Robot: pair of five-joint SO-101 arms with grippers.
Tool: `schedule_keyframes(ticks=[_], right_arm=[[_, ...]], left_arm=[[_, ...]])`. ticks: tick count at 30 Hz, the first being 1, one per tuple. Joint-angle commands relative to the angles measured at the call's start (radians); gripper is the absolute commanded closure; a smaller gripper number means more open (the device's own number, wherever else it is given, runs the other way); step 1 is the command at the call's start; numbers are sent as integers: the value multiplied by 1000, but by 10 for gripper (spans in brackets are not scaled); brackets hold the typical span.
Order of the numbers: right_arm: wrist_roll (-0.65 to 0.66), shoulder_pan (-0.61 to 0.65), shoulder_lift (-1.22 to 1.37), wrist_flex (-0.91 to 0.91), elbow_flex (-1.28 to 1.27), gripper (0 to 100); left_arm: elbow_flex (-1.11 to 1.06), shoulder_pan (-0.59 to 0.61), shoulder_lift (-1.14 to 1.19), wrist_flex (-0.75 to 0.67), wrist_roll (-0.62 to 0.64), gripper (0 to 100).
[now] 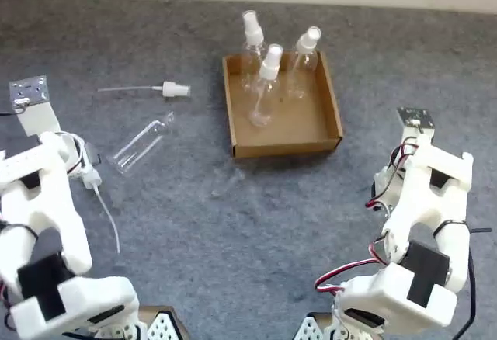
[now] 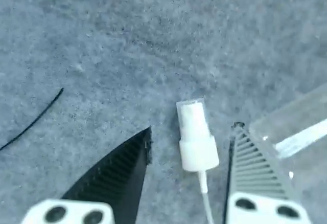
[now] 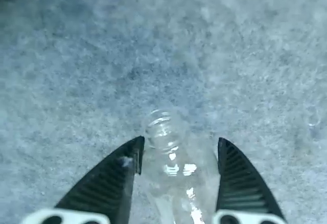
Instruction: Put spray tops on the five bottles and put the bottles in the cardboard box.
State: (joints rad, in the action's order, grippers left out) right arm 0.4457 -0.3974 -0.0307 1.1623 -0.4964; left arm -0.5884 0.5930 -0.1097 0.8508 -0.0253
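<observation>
The left gripper hangs with its jaws spread wide; a spray top lies between them, touching neither; an uncapped bottle lies just outside one jaw; the right gripper clamps a second bottle, its open neck pointing past the fingertips; the cardboard box, holding three capped bottles, sits ahead of both grippers; another spray top lies beyond the left one.

The spray top has a thin tube that runs off the picture's edge. The clear bottle is cut off below its neck. The lying bottle is cut off too.
</observation>
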Motion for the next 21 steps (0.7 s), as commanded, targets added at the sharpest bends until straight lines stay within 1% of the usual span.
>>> schedule_keyframes(ticks=[1, 5, 7, 12, 15, 19, 21], right_arm=[[-9, 8, -7, 10, 47, 840], [-6, 7, -7, 10, 45, 840], [-6, 10, -7, 10, 45, 840], [-6, 8, -7, 10, 45, 840], [-5, 7, -7, 12, 45, 840], [-3, 7, -7, 90, 54, 839], [-3, 5, -8, 122, 58, 838]], left_arm=[[64, -25, 93, -61, 51, 776], [88, -25, 205, -61, 52, 777], [88, -22, 220, -61, 52, 790], [81, -27, 222, -63, 51, 915], [88, -27, 219, -61, 49, 960], [153, -22, 217, -60, 48, 965], [203, -19, 217, -28, 26, 965]])
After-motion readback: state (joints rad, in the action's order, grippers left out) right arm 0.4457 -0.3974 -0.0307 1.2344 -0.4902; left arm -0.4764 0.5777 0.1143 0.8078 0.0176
